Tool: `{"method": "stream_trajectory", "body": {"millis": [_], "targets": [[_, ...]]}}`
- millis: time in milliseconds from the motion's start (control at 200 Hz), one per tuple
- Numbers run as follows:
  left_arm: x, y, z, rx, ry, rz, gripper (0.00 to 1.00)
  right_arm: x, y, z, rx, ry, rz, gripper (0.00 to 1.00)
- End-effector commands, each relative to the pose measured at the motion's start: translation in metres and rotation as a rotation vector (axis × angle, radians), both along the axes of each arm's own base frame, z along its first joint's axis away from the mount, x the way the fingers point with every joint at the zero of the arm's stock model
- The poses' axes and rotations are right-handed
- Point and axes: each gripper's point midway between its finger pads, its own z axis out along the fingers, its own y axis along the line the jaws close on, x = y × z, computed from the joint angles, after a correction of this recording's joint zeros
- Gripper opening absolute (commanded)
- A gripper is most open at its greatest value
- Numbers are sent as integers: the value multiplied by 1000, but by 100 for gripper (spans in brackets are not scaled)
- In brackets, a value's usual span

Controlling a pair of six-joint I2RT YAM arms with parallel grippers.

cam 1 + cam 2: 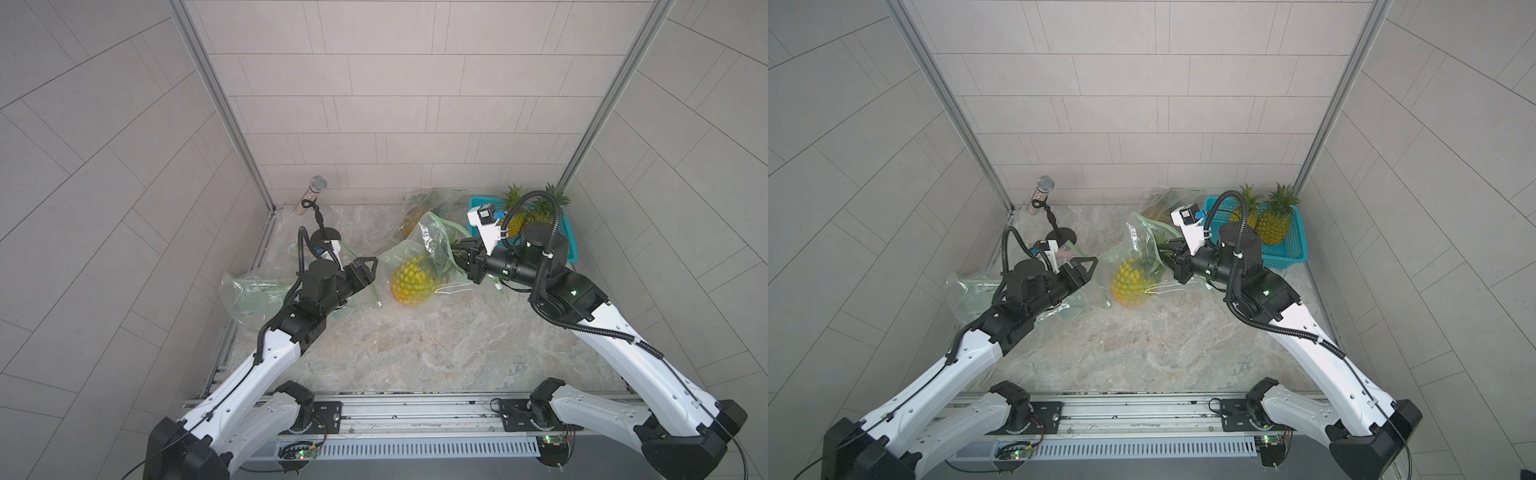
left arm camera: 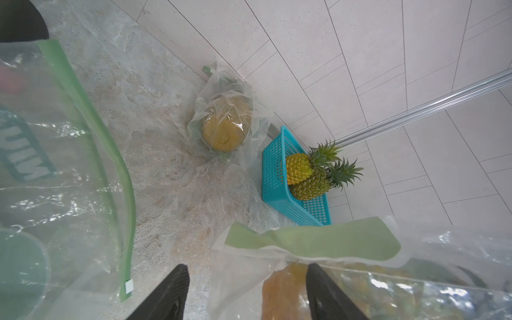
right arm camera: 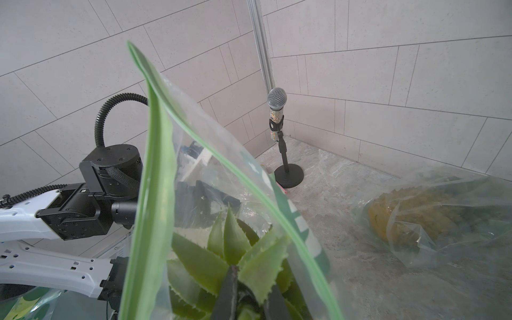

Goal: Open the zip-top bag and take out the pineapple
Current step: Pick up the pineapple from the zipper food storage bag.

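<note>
Pineapple (image 1: pixel 412 286) inside open bag (image 1: pixel 432 232), crown (image 3: pixel 235 249) pinched by right tool (image 1: pixel 456 250) (left tool (image 1: pixel 372 272) spread, beside)

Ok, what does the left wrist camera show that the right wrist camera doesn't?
Left wrist only: the teal basket with two loose pineapples, and the left gripper, fingers apart. Right wrist only: the microphone, the left arm, and the right gripper shut on the pineapple's crown. Both: the open zip-top bag and another bagged pineapple.
</note>
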Motion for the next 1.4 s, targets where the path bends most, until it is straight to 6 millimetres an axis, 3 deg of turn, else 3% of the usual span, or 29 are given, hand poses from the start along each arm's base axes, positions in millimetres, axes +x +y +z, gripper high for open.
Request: {"method": "stream_trajectory", "body": {"millis": [0, 520, 771, 866, 946, 1236, 1396], "targets": [[1, -6, 4, -53, -16, -17, 71, -10, -2, 71, 151, -181, 21, 0], [3, -24, -6, -99, -14, -58, 62, -9, 1, 76, 172, -185, 34, 0], [3, -31, -8, -115, -19, -84, 42, -9, 2, 74, 171, -182, 34, 0], [3, -34, -9, -115, -21, -95, 27, -8, 2, 74, 169, -183, 31, 0], [2, -29, -12, -83, -15, -81, 28, -8, 0, 73, 158, -184, 22, 0], [-2, -18, -21, -60, -7, -36, 53, -11, -4, 80, 171, -205, 12, 0], [-2, -25, -25, -82, 6, -65, 51, -11, -2, 82, 182, -204, 19, 0]]}}
